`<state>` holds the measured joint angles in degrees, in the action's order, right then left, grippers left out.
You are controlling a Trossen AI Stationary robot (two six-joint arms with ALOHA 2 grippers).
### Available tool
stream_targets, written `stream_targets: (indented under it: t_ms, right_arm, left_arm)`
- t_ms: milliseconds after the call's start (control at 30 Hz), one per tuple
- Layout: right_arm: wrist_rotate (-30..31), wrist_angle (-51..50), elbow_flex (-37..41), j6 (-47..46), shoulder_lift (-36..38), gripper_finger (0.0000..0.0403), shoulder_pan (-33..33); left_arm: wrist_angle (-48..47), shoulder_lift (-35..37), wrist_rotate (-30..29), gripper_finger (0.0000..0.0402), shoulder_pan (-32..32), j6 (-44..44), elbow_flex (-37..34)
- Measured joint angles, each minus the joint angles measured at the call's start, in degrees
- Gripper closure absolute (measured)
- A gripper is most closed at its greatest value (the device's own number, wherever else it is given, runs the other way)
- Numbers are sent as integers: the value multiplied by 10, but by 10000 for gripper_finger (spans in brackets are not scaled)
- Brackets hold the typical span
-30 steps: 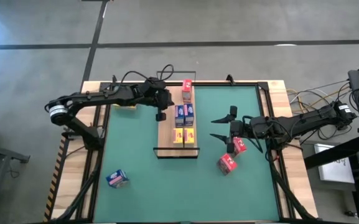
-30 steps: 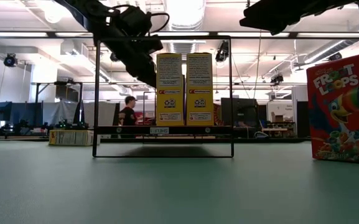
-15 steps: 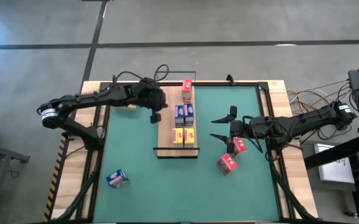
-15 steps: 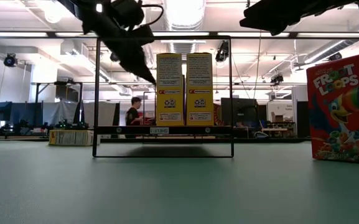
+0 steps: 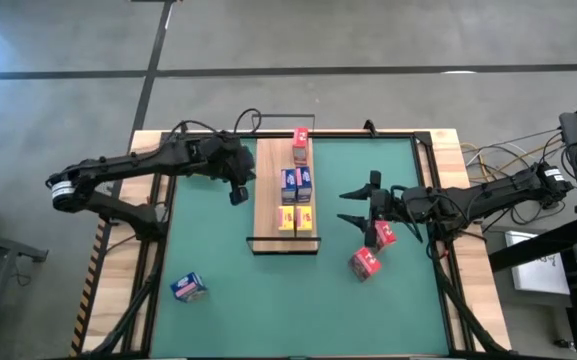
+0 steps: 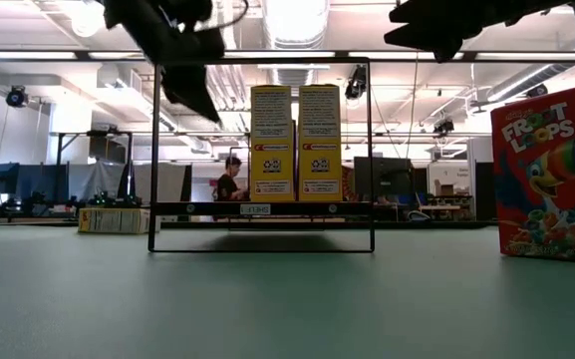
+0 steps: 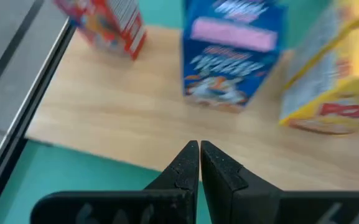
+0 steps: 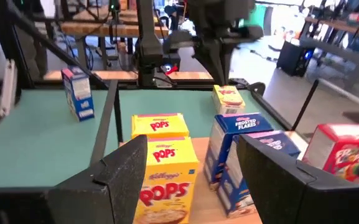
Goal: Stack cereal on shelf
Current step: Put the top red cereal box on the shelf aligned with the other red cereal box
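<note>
Boxes of cereal stand in a row on the wooden shelf [image 5: 268,190]: we see two yellow boxes [image 5: 295,219], two blue boxes [image 5: 297,182] and one red box [image 5: 300,143]. Our left gripper [image 5: 236,194] hangs just beside the shelf, over the green mat [image 5: 218,250], with its fingers pressed together and nothing in them. Our right gripper [image 5: 353,204] waits on the other side of the shelf, spread wide and holding nothing. Two more red boxes [image 5: 373,249] sit on the mat near it. Another blue box [image 5: 188,288] lies far off.
</note>
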<state>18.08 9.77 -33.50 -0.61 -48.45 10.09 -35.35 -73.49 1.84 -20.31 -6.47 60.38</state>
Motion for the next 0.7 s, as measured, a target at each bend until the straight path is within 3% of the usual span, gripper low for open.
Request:
stream_targets:
  t_ms: [367, 700]
  right_arm:
    - [0, -47, -36, -206, -11, 165, 0]
    - [-7, -348, -182, -415, -90, 165, 0]
  left_arm:
    - [14, 64, -89, 401, 118, 12, -1]
    - [58, 81, -119, 401, 197, -8, -38]
